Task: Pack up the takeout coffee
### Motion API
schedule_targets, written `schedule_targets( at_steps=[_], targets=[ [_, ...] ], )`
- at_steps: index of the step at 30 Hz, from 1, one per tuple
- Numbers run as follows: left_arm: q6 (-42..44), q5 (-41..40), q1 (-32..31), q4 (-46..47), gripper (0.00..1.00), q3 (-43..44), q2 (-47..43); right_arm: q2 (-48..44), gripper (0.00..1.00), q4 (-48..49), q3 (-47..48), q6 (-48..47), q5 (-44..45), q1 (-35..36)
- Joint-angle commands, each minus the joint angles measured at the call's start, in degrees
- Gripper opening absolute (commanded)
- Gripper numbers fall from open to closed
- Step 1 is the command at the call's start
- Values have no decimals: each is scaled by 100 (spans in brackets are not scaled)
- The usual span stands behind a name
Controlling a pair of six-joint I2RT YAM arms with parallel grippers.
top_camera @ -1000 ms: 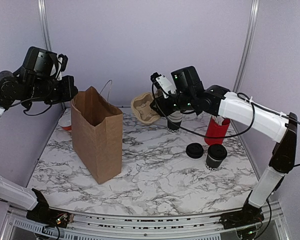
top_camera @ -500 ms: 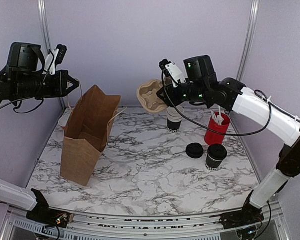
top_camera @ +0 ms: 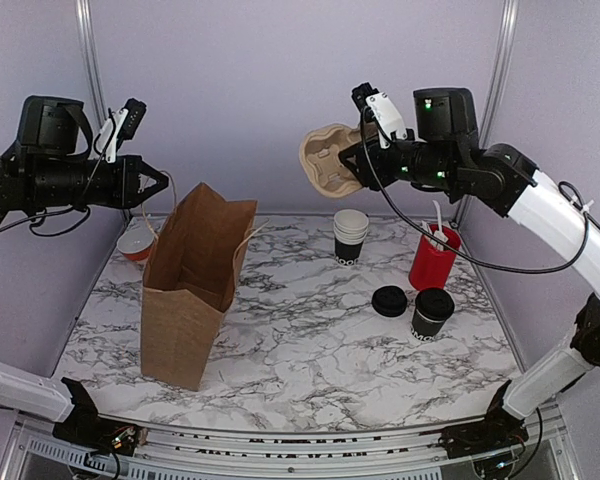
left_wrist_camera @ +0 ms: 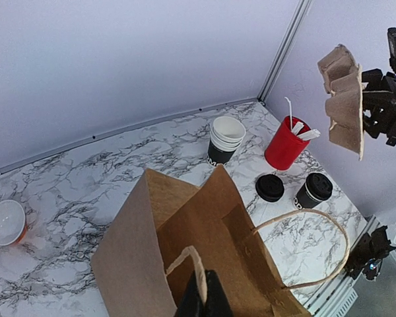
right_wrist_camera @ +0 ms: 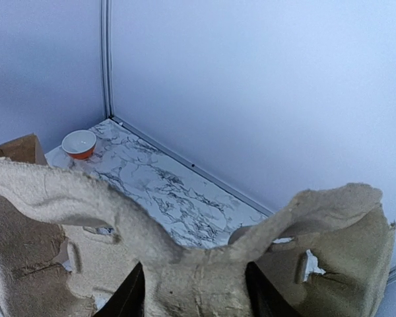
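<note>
The takeout coffee (top_camera: 432,312), a black cup with a black lid, stands at the right of the table; it also shows in the left wrist view (left_wrist_camera: 313,190). An open brown paper bag (top_camera: 195,285) stands at the left. My left gripper (top_camera: 160,182) is shut on the bag's near paper handle (left_wrist_camera: 197,264), above the bag's mouth (left_wrist_camera: 206,294). My right gripper (top_camera: 358,160) is shut on a pulp cup carrier (top_camera: 330,160), holding it on edge high above the table's back. The carrier fills the right wrist view (right_wrist_camera: 185,264).
A stack of lidless white-rimmed black cups (top_camera: 350,237) stands at the back. A red holder (top_camera: 433,258) with stirrers stands behind the coffee. A low pile of black lids (top_camera: 389,300) lies left of the coffee. A small orange bowl (top_camera: 135,243) sits at the back left.
My right gripper has lifted the carrier up and to the right, off the table's back. My left gripper has pulled the bag's handle; the bag tipped left, then stood more upright.
</note>
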Motion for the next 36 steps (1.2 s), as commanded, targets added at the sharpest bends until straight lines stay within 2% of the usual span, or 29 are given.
schedule_targets(
  at_steps=[1, 7, 10, 14, 16, 18, 26, 36],
  targets=[
    [300, -12, -30, 257, 0, -14, -127, -152, 44, 21, 290, -145, 183, 25],
    [1198, -522, -21, -41, 0, 238, -202, -143, 44, 13, 291, -146, 110, 26],
    [1595, -462, -21, -241, 0, 504, -70, -90, 44, -5, 519, -139, 75, 20],
    [1985, 73, -21, -966, 0, 1179, 393, -45, 44, -70, 564, -130, 82, 25],
    [2014, 533, -31, -1022, 0, 1056, 498, -55, 44, -81, 530, -133, 140, 22],
    [1979, 980, -37, -1011, 0, 801, 612, -70, 44, -74, 461, -133, 210, 26],
    [1607, 1660, -289, -906, 0, 202, 1259, -350, 44, -31, -44, -40, 281, 26],
    [551, 1758, -513, 676, 0, -729, 779, -1142, 43, 575, -1356, 460, -761, 46]
  ],
)
